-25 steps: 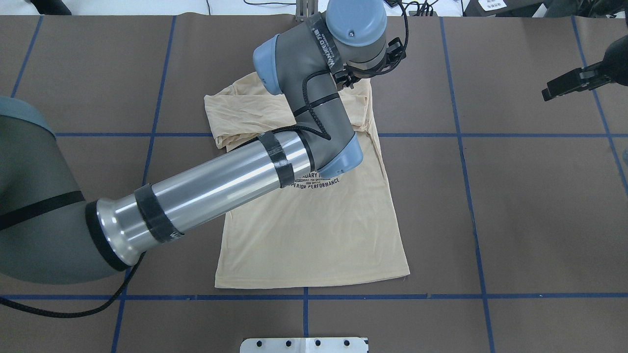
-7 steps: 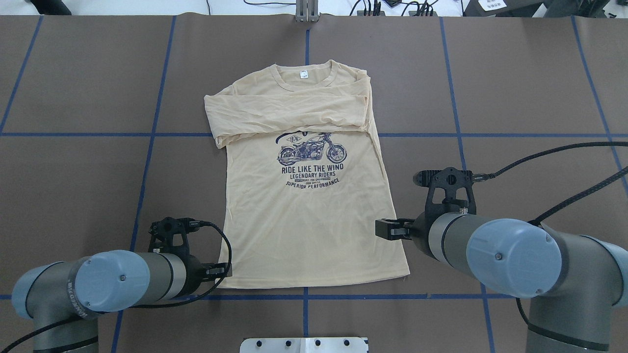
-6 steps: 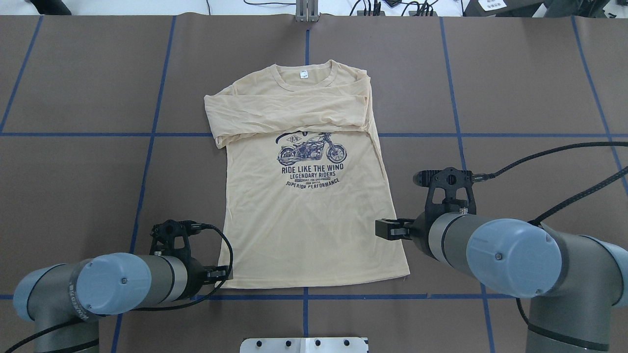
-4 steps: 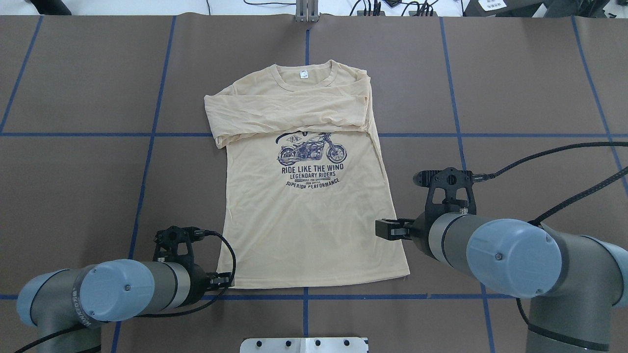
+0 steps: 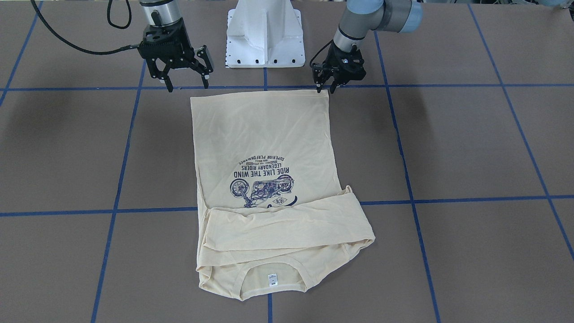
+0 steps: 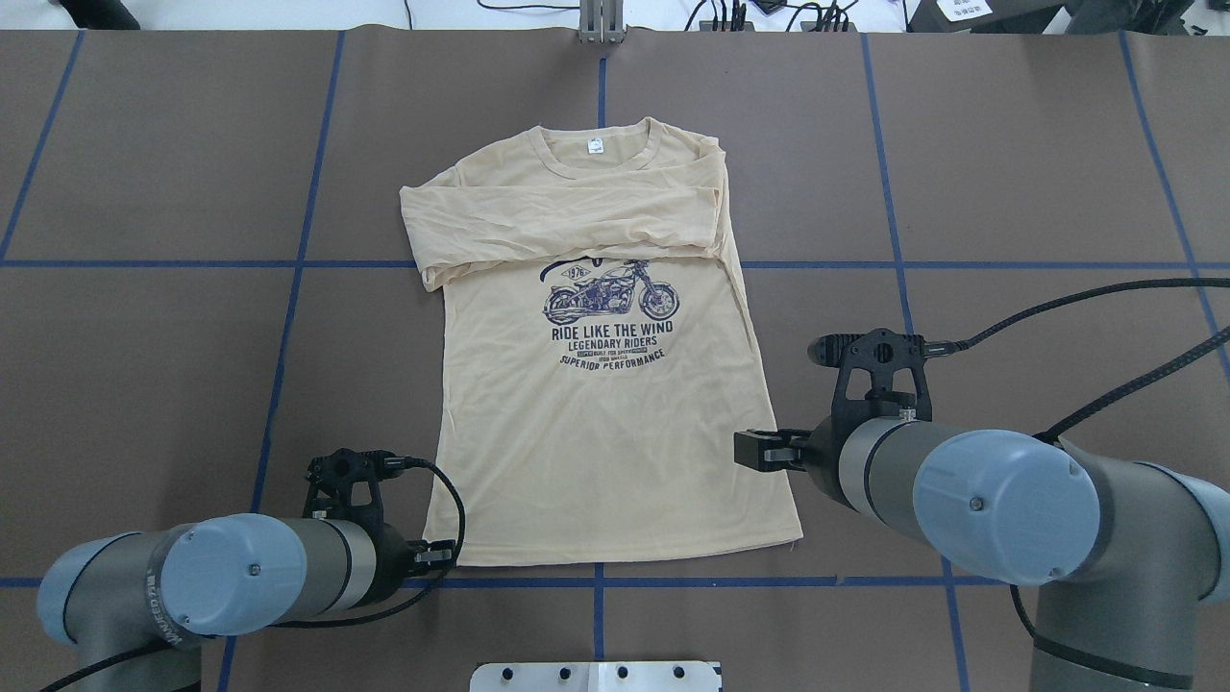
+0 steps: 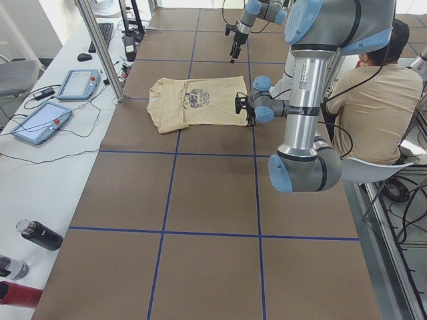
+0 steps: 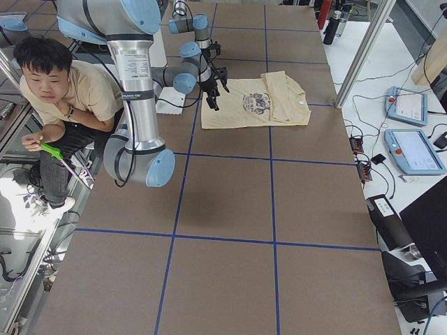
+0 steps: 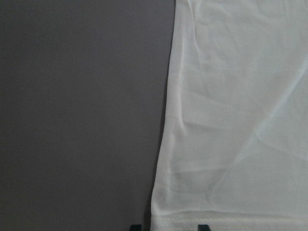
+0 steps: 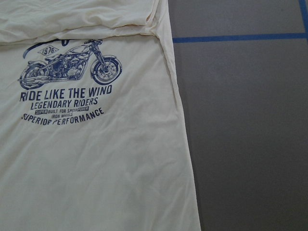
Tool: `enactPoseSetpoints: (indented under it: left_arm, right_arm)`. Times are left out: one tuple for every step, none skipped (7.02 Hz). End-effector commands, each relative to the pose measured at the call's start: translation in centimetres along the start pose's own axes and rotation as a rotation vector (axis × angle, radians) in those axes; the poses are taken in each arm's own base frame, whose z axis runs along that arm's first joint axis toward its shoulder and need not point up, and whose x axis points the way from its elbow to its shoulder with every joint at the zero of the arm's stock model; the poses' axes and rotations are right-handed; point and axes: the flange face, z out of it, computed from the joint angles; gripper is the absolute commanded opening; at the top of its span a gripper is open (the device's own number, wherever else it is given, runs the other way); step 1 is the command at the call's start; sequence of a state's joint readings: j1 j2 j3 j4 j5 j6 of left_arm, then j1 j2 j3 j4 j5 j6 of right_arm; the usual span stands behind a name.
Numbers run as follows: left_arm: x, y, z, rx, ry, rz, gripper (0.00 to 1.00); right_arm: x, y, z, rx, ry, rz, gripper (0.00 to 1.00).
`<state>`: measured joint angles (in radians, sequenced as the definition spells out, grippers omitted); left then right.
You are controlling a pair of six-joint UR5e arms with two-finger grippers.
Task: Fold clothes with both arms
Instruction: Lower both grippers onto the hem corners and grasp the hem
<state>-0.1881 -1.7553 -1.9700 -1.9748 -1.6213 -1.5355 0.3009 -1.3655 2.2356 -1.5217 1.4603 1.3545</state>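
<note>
The cream-yellow shirt [image 5: 264, 134] [image 6: 605, 442] lies flat on the brown table, print up, with its sleeves folded across the chest. Its hem faces the robot. My left gripper [image 5: 327, 88] [image 6: 437, 554] is low at the hem's left corner. In the left wrist view its two fingertips [image 9: 136, 226] stand apart, straddling the shirt's [image 9: 240, 120] side edge at the hem, so it is open. My right gripper [image 5: 184, 83] [image 6: 759, 450] hovers open, fingers spread wide, over the shirt's right edge near the hem and holds nothing. The right wrist view shows the print and right edge [image 10: 183, 144], with no fingers in frame.
The white pedestal base [image 5: 264, 36] [image 6: 596, 676] stands just behind the hem. Blue tape lines grid the brown table. A seated person [image 7: 373, 100] [image 8: 63, 91] is behind the robot. Tablets [image 7: 80, 83] and bottles [image 7: 40, 235] lie on the side bench.
The left arm has left the collar and swung back to the hem, then crept down to the hem's left corner. The right arm came in from the far right and now holds still.
</note>
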Motion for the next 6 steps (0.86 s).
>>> enactPoseSetpoints:
  left_arm:
    - [0.1, 0.56, 0.21, -0.01, -0.001, 0.005, 0.46]
    - [0.12, 0.64, 0.35, -0.012, -0.003, 0.006, 0.44]
    - [0.08, 0.77, 0.76, -0.013, -0.009, 0.008, 0.39]
    - [0.04, 0.79, 0.83, -0.014, -0.01, 0.008, 0.28]
    - [0.01, 0.92, 0.81, -0.02, -0.01, 0.008, 0.13]
    - [0.08, 0.94, 0.67, -0.022, -0.007, 0.01, 0.0]
  right_arm:
    - [-0.01, 0.01, 0.03, 0.0, 0.0, 0.0, 1.0]
    - [0.0, -0.07, -0.06, 0.001, -0.001, 0.001, 1.0]
    - [0.0, -0.07, -0.06, 0.001, -0.001, 0.001, 1.0]
    - [-0.06, -0.09, -0.09, 0.002, -0.002, 0.001, 1.0]
    - [-0.12, -0.11, -0.12, 0.002, -0.004, 0.001, 1.0]
    - [-0.19, -0.11, -0.16, 0.001, -0.006, 0.001, 1.0]
